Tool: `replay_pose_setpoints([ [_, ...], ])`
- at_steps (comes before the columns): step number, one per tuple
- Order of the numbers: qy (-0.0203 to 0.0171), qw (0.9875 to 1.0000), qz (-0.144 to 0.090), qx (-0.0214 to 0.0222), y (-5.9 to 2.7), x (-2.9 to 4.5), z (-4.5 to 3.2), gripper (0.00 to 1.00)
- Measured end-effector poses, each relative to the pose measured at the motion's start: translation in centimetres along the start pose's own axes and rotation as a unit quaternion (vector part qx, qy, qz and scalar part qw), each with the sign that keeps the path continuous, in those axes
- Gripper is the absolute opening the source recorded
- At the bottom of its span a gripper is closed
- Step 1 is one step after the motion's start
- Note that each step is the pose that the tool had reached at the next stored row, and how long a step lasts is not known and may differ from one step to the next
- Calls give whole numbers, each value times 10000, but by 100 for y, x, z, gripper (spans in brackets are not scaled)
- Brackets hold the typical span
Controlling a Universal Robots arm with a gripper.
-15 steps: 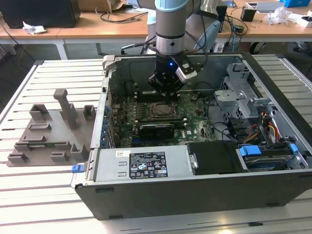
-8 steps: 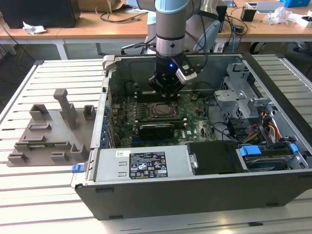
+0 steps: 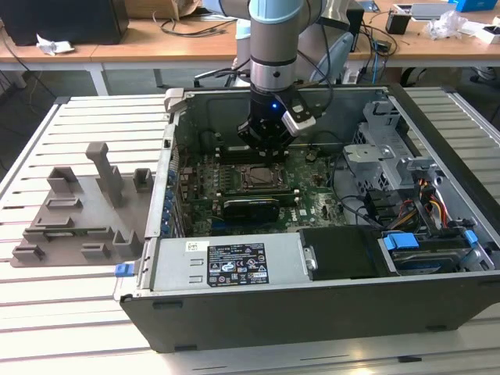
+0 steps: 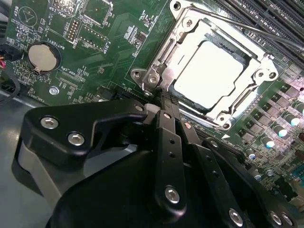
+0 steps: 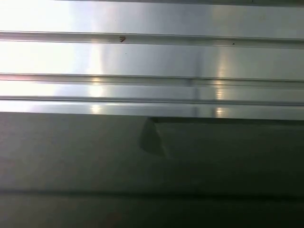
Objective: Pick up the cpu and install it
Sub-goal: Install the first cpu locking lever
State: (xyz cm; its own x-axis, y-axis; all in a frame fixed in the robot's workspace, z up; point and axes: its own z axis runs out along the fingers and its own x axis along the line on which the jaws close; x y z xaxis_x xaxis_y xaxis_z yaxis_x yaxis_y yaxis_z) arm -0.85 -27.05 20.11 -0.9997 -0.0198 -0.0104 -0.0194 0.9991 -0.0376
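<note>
- Hanging over the open case point(image 3: 312, 312), the gripper point(image 3: 266, 150) sits just above the socket point(image 3: 260, 176) on the green board point(image 3: 312, 209) in the exterior view.
- In the second wrist view the cpu point(image 4: 211, 73) lies flat inside the socket point(image 4: 156, 78), its pale top bright under glare, the metal bracket framing it on all sides.
- The gripper point(image 4: 164, 97) shows there as black linkages, with its fingers drawn close together and nothing between them; the tips sit at the socket's corner, beside the cpu, and I cannot tell if they touch the frame.
- A round coin cell point(image 4: 42, 56) sits on the board, well apart from the socket.
- Seen in the exterior view, a silver-grey power supply with a printed label point(image 3: 236, 264) lies along the case's near side, and a drive cage point(image 3: 383, 148) with coloured cables fills the exterior view's right.
- A grey fixture point(image 3: 82, 211) with upright posts rests on the slatted table point(image 3: 78, 312), at the exterior view's left of the case.
- Pale metal slats point(image 5: 152, 57) above a dark surface appear in the first wrist view.
</note>
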Motion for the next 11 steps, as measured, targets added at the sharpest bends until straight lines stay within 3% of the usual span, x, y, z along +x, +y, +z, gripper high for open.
replay_pose_setpoints([
  [3,-1,10000,0,-4,-1,0,-11,11],
  [6,-1,10000,-1,43,-10,-1,-106,11],
  [11,2,9998,-2,173,-131,2,-115,11],
])
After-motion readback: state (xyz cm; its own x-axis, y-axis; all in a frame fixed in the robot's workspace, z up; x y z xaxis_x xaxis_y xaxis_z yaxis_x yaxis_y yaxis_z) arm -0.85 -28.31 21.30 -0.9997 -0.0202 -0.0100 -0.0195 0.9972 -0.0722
